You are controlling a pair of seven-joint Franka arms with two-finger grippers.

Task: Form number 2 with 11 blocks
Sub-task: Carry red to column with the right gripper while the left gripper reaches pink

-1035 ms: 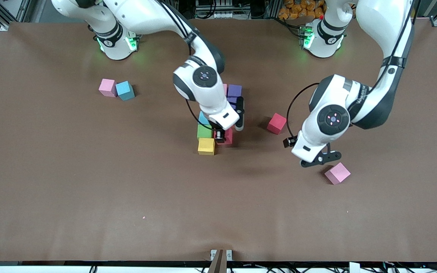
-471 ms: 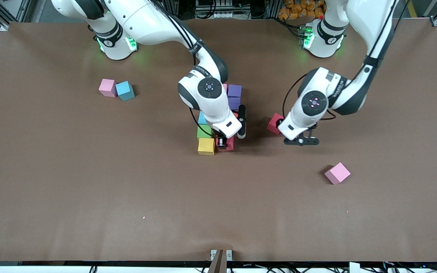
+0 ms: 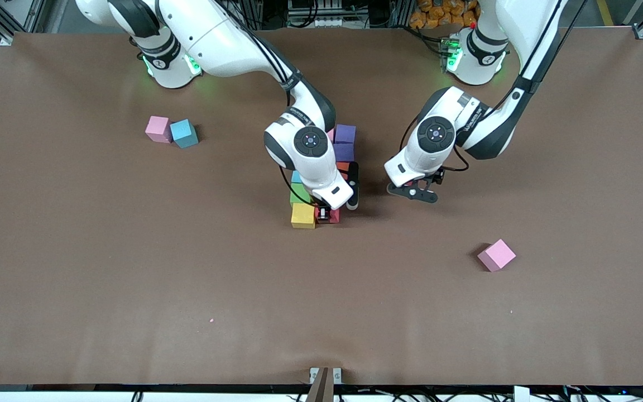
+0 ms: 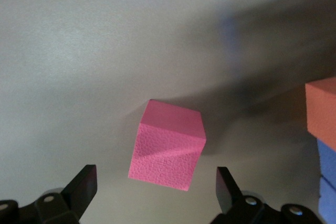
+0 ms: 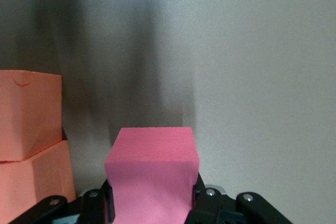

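The number 2 is a partial cluster of blocks at mid-table: two purple (image 3: 345, 134), orange (image 3: 344, 166), blue (image 3: 296, 177), green (image 3: 298, 196) and yellow (image 3: 303, 215). My right gripper (image 3: 328, 214) is shut on a red block (image 5: 152, 169) beside the yellow one; two orange blocks (image 5: 26, 114) show next to it. My left gripper (image 3: 412, 192) hangs open over another red block (image 4: 167, 150), which lies skewed between its fingers (image 4: 84, 186) untouched. In the front view the left hand hides this block.
A pink block (image 3: 158, 128) and a blue block (image 3: 183, 133) touch each other toward the right arm's end of the table. Another pink block (image 3: 496, 255) lies alone, nearer the front camera, toward the left arm's end.
The left arm has swung from beside the lone pink block to over the loose red block. The right gripper has shifted its red block slightly, closer alongside the yellow one.
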